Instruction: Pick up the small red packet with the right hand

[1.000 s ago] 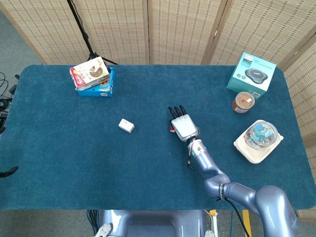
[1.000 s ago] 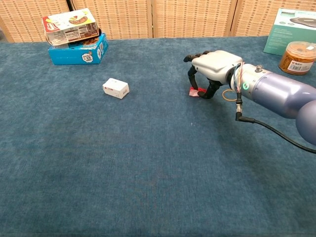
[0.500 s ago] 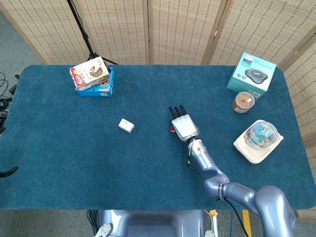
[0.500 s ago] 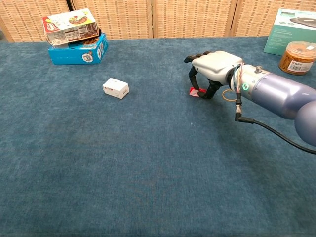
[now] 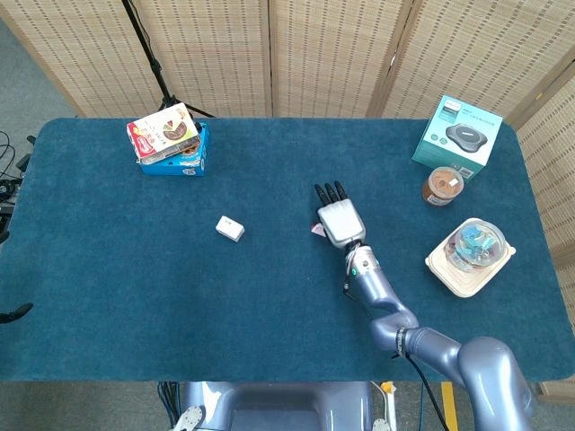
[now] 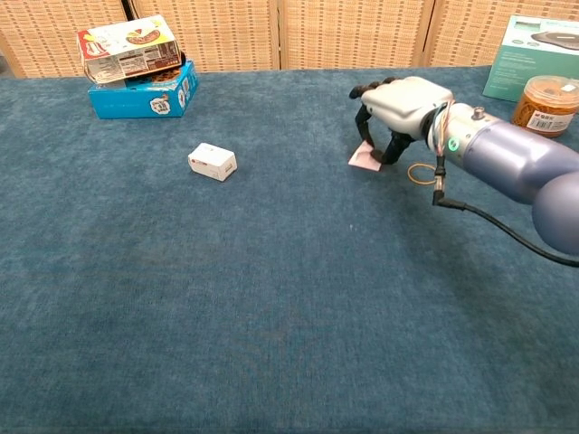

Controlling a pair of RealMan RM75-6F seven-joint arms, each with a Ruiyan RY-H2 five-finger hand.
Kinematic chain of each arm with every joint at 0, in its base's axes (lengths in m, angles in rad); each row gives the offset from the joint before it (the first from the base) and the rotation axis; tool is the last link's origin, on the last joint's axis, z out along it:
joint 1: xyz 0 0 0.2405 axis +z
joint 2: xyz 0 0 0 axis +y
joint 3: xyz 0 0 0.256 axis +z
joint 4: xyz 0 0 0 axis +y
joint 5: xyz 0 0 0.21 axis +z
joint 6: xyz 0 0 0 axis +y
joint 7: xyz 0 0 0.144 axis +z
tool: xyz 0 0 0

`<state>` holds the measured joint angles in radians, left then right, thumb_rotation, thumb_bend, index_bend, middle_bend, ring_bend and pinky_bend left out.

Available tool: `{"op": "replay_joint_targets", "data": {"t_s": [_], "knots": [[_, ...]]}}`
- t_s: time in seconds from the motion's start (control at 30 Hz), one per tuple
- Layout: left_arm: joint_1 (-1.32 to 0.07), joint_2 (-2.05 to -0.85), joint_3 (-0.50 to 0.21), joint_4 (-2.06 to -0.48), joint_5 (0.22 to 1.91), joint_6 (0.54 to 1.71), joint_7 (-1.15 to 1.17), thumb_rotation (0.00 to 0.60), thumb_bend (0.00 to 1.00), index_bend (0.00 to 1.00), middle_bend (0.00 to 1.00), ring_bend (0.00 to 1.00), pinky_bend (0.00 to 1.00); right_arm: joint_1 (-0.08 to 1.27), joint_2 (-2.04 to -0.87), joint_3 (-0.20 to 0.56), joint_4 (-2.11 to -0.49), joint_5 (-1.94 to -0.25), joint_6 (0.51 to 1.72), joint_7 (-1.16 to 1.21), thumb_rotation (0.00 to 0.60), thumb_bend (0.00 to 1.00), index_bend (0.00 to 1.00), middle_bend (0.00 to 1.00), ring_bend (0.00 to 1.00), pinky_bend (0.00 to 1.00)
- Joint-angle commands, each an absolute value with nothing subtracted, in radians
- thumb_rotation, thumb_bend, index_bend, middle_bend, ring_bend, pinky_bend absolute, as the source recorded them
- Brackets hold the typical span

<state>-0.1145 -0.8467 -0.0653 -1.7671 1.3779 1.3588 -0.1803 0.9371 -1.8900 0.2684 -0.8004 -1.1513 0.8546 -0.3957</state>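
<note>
Right hand down on the little packet, mid-table

Big blue table (image 5: 135, 296) first: the right hand (image 6: 398, 108) sits arched over the middle-right of it, fingertips curled down onto the small red packet (image 6: 366, 157). The packet looks tipped up on an edge, pale side showing, nipped between thumb and fingers, though I can't swear it's clear of the cloth. Left hand is just fingertips at the left edge of my head view. A rubber band (image 6: 420, 171) lies just beside the packet. My guess is the packet's feather-light, thin and a bit crinkly, so it'll slide or flip before it lifts; best bet is pinching across its short edges, thumb one side, fingers the other, without squashing it flat into the fuzzy cloth.
</note>
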Motion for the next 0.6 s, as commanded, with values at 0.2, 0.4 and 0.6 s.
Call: {"op": "replay_joint_targets", "data": {"t_s": [0.2, 0.4, 0.6], "knots": [[-0.116, -0.846, -0.065, -1.766, 1.378, 1.355, -0.182, 0.6, 0.0, 0.0, 0.0, 0.0, 0.0, 0.964, -1.894, 0.316, -0.661, -1.166, 0.908, -0.333, 0.6, 0.52, 0.64, 0.05, 0.0, 0.0], [-0.116, -0.845, -0.064, -1.769, 1.383, 1.356, -0.18, 0.6, 0.0, 0.0, 0.0, 0.0, 0.0, 0.942, -1.84, 0.326, -0.703, -1.188, 0.961, -0.272, 0.6, 0.52, 0.64, 0.05, 0.0, 0.0], [-0.113, -0.842, -0.06, -1.766, 1.396, 1.362, -0.192, 0.6, 0.0, 0.0, 0.0, 0.0, 0.0, 0.86, -1.731, 0.309, -0.877, -1.242, 1.081, -0.196, 0.6, 0.52, 0.58, 0.06, 0.0, 0.0]]}}
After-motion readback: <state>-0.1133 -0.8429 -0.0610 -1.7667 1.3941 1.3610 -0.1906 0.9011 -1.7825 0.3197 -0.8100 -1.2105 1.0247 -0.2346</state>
